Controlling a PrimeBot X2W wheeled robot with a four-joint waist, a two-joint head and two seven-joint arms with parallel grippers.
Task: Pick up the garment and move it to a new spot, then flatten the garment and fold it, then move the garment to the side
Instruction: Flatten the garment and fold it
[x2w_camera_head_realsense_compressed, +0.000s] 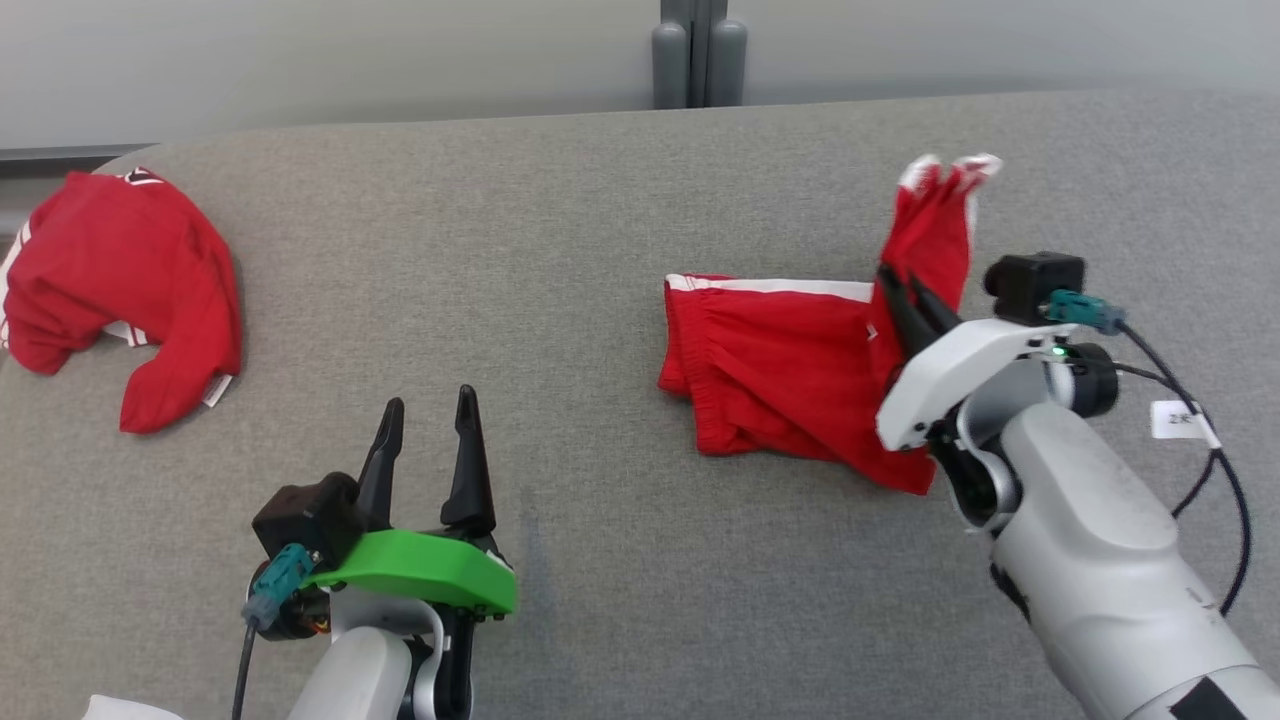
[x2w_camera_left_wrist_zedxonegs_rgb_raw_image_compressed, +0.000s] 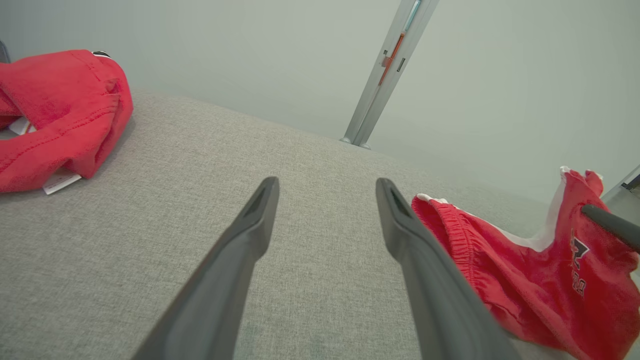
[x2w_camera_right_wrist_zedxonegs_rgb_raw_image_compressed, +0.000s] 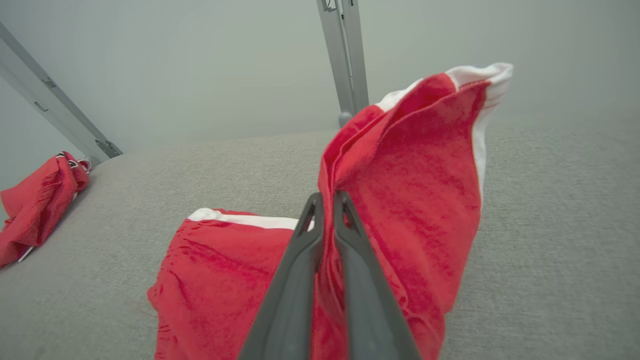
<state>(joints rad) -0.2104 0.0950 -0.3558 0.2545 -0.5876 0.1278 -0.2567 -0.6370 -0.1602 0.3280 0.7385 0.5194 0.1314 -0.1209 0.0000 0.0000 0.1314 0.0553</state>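
The garment is a pair of red shorts with white side stripes, lying right of centre on the grey table. My right gripper is shut on a fold of its right part, and that part stands lifted up above the fingers with its white hem at the top. The right wrist view shows the red cloth pinched between the closed fingers. My left gripper is open and empty near the front of the table, well left of the shorts. The left wrist view has the garment at the lower right.
A second red garment lies bunched at the table's far left edge. A grey post stands behind the table's back edge. Bare grey table surface lies between the two garments.
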